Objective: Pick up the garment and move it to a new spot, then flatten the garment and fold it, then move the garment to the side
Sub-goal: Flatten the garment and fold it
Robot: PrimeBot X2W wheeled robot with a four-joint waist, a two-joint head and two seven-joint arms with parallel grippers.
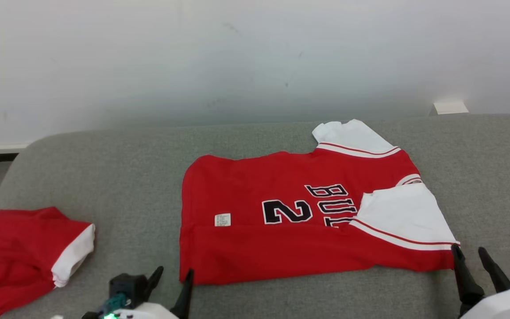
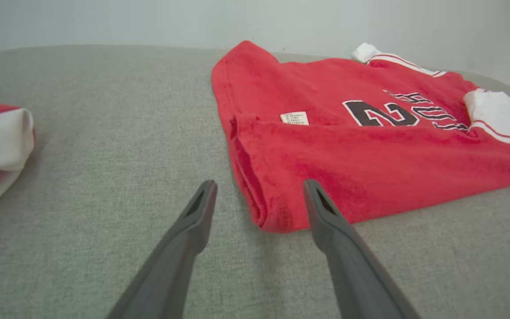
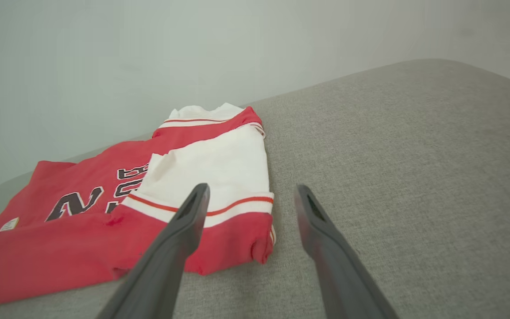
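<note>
The half-folded red-and-white jersey (image 1: 290, 230) lay near the front edge of the grey fabric cushion (image 1: 126, 186); the left gripper (image 1: 174, 272) and right gripper (image 1: 469, 249) stood wide open, empty, at its near corners.

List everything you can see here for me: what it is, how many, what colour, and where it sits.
jersey: one, red with white sleeves and black lettering, partly folded, centre-right on the padded surface
label: one, white, on the jersey's left half
second garment: one, red with a white band, at the surface's left edge
padded surface: one, grey fabric, under both garments
wall: one, white, behind the surface
small block: one, pale, far right, by the wall
left gripper: one, dark fingers, open, at the jersey's near left corner
right gripper: one, dark fingers, open, at the jersey's near right corner
</note>
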